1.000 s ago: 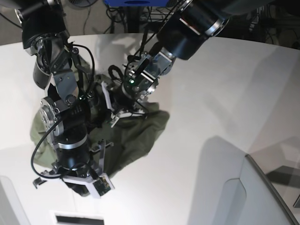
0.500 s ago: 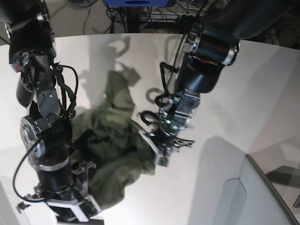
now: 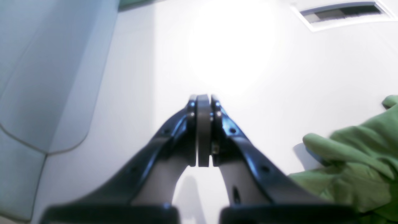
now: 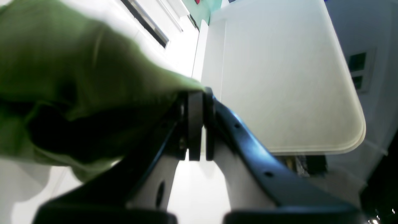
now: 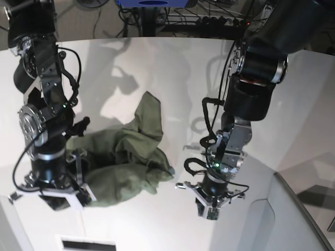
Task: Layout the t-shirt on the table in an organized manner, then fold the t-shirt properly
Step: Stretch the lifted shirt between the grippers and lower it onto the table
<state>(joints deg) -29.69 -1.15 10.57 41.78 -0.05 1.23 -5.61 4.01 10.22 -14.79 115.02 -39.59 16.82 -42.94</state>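
On the white desk (image 5: pixel 293 104), the olive-green t-shirt (image 5: pixel 123 162) lies crumpled in a heap toward the left side of the base view, with one fold rising in a peak toward the far edge and the rest bunched low near the front. It is neither spread flat nor folded.

At the heap's left edge, the right gripper (image 4: pixel 197 124) has its jaws clenched on a fold of the cloth: in the right wrist view the green fabric is drawn up to the tips of the pads and drapes over the left finger. In the base view this gripper (image 5: pixel 63 196) is raised at the left end of the shirt, its arm standing nearly upright above it.

Right of the heap, the left gripper (image 3: pixel 203 130) points nearly level over bare desk, its jaws pressed together with nothing between them. In the left wrist view, a lobe of the shirt (image 3: pixel 357 161) lies just beside the gripper on the right, apart from the fingers. In the base view this gripper (image 5: pixel 212 201) hangs near the front edge, clear of the cloth.

A grey angled panel (image 5: pixel 293 219) stands at the near right corner.
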